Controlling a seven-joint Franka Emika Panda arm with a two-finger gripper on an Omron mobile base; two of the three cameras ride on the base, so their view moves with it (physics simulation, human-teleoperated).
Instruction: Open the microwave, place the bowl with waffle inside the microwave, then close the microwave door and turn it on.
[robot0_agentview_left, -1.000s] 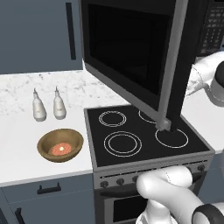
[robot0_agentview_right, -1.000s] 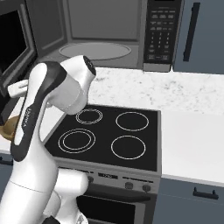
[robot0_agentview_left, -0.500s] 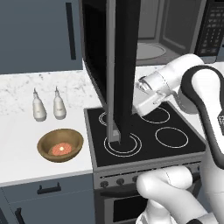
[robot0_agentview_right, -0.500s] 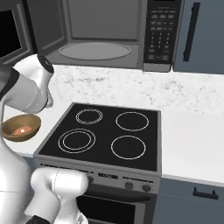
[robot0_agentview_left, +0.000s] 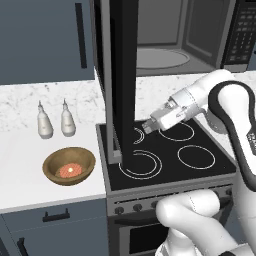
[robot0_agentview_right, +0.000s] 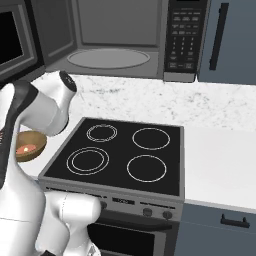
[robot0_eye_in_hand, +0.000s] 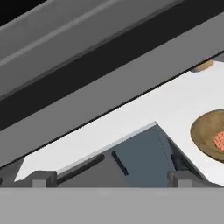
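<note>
The microwave (robot0_agentview_left: 165, 40) stands open above the counter, its grey cavity and round turntable (robot0_agentview_right: 108, 57) showing and the button panel (robot0_agentview_right: 182, 40) at its right edge. The microwave door (robot0_agentview_left: 121, 85) is swung out and seen edge-on over the stove's left side; its dark window (robot0_agentview_right: 14, 35) faces the right base camera. My gripper (robot0_agentview_left: 149, 125) hovers just right of the door's lower part, open and holding nothing; in the hand view my gripper (robot0_eye_in_hand: 111, 179) has its tips wide apart. The bowl with waffle (robot0_agentview_left: 69, 166) rests on the white counter left of the stove, and the bowl (robot0_eye_in_hand: 210, 135) also appears at the hand view's right.
A black four-ring stove (robot0_agentview_left: 170, 150) lies under my arm. Two white bottles (robot0_agentview_left: 44, 122) stand behind the bowl. Blue-grey cabinet doors (robot0_agentview_left: 50, 40) with black handles flank the microwave. White counter (robot0_agentview_right: 220, 160) stretches right of the stove.
The microwave door has swung further out to the left and now shows edge-on. My arm has come from the right across the stove to the door's inner side.
</note>
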